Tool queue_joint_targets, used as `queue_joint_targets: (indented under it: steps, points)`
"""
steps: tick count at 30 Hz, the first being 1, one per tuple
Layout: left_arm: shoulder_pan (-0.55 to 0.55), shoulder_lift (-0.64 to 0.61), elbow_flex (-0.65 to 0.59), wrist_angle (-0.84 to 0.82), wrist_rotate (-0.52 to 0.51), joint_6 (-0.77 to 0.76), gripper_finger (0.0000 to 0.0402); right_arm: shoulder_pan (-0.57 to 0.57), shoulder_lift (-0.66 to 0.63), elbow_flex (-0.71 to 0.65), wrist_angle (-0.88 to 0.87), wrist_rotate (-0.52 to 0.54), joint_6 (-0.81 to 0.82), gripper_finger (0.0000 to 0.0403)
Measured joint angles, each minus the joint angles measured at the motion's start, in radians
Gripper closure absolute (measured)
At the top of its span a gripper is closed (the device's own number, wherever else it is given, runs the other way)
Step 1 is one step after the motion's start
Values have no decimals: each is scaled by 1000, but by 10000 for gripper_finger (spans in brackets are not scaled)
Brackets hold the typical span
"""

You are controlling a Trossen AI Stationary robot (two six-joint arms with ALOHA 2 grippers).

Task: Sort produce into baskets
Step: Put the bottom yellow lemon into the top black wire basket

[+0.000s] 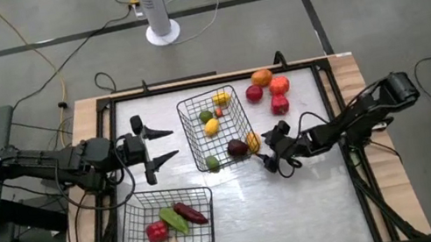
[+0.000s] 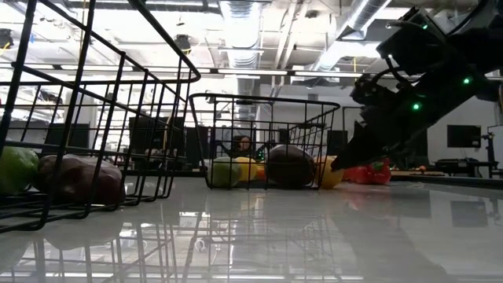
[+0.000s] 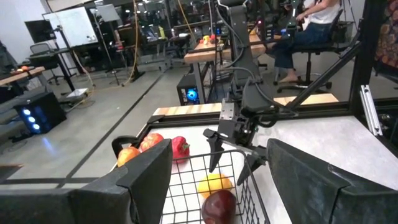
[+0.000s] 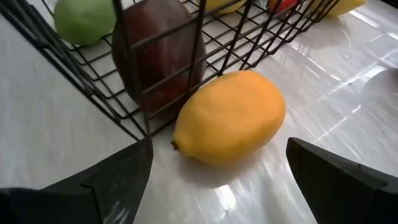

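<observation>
A yellow lemon (image 4: 230, 118) lies on its side on the table, outside the centre wire basket (image 1: 217, 129) and against its right wall. It also shows in the high view (image 1: 252, 142). My right gripper (image 1: 267, 149) is open, with one finger on each side of the lemon (image 4: 219, 155), touching nothing. The centre basket holds a maroon fruit (image 4: 155, 56), a green one (image 4: 84, 22) and yellow pieces (image 1: 213, 114). My left gripper (image 1: 173, 143) is open and empty, left of that basket.
A second wire basket (image 1: 168, 227) stands at the near left with a red, a green, a dark red and a white piece. Three red pieces and an orange one (image 1: 268, 89) lie loose at the far right. A person sits beyond the table (image 3: 311, 25).
</observation>
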Motion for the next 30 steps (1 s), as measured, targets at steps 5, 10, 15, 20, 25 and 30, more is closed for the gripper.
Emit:
queue_joint_targets:
  steps: [5,10,15,20,25,30]
  points:
    - [0,0,0,0,0,0,152,-20,48,0,57,-1,-51,6]
    - [0,0,0,1,0,1,152,-40,88,1,135,-6,-140,6]
    - [0,0,0,0,0,1,152,-70,98,1,173,-74,-204,6]
    - [0,0,0,0,0,20,152,-113,98,1,180,-173,-239,20]
    - [0,0,0,0,0,24,152,-146,98,1,199,-229,-282,54]
    - [0,0,0,0,0,31,152,-151,97,1,197,-241,-295,94]
